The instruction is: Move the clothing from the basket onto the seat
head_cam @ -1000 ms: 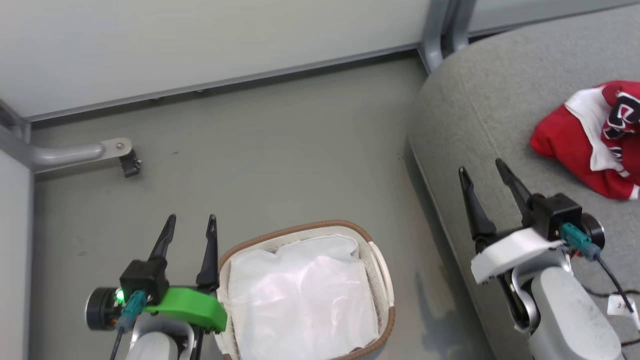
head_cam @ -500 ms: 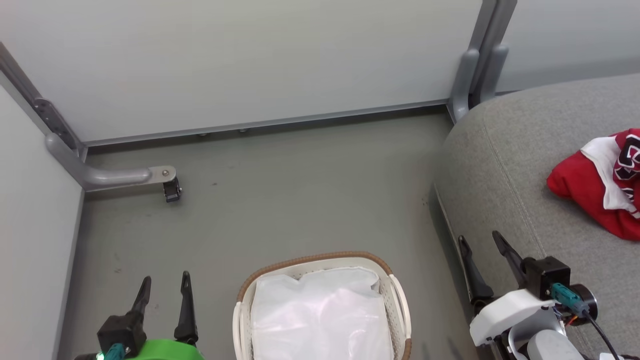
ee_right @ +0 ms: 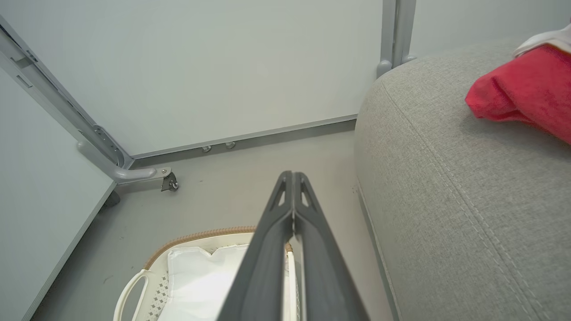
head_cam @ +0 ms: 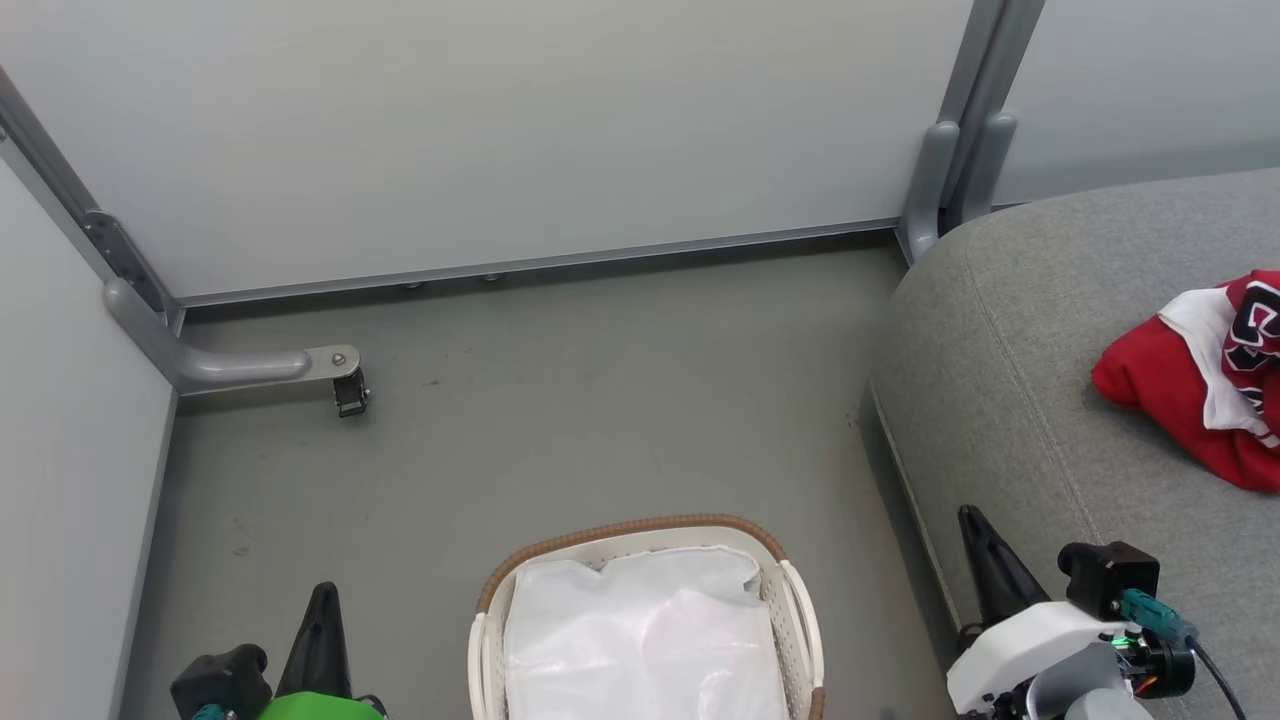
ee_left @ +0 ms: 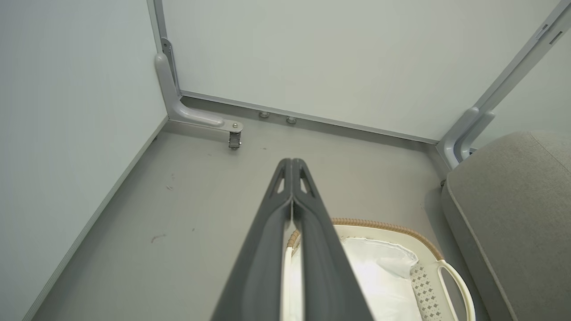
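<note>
The left claw and right claw are pinched shut, empty. The clothing lies on the seat right of the right claw; the basket between them seemingly holds only its liner: verify before finishing.

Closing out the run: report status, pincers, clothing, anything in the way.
Left pincer shut, empty. Right pincer shut, empty. Red clothing lies on seat; basket holds just its white liner. No obstruction seen.
</note>
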{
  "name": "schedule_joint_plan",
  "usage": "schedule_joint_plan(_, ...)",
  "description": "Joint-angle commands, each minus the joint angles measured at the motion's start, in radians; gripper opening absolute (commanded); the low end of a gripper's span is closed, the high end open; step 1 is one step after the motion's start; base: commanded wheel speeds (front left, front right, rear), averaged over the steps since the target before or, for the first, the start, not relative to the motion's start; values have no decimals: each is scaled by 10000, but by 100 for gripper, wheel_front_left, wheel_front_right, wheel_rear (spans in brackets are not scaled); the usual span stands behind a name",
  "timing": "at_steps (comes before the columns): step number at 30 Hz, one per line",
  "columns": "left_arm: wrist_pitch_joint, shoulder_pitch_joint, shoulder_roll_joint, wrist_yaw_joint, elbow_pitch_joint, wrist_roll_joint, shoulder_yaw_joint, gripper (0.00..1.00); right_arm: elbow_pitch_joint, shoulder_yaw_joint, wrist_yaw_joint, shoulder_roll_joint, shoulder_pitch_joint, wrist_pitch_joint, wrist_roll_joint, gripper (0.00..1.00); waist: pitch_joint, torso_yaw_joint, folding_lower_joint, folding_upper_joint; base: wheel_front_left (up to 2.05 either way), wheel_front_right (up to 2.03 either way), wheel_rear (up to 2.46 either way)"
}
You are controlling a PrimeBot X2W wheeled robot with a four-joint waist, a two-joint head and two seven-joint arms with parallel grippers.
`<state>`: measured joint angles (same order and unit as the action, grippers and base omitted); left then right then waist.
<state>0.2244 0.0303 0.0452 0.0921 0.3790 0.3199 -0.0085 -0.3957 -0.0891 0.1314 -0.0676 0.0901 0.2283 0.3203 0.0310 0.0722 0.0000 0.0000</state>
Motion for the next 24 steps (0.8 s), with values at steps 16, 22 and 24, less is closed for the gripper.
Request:
schedule_joint_plan(16, -714, -448, 37, 110, -489, 2981, 271, 0, 508, 492, -2, 19, 142, -759, 2978, 0, -37, -100, 0, 0, 0, 0, 0)
schedule_joint_plan(22, -948, -537, 40, 134, -568, 3860, 354, 0, 604, 630, -3, 31, 151, -997, 3862, 0, -51, -136, 0, 0, 0, 0, 0)
schedule_joint_plan(24, -1027, -569, 42, 142, -595, 4148, 381, 0, 633, 675, -3, 34, 154, -1072, 4146, 0, -56, -148, 0, 0, 0, 0, 0)
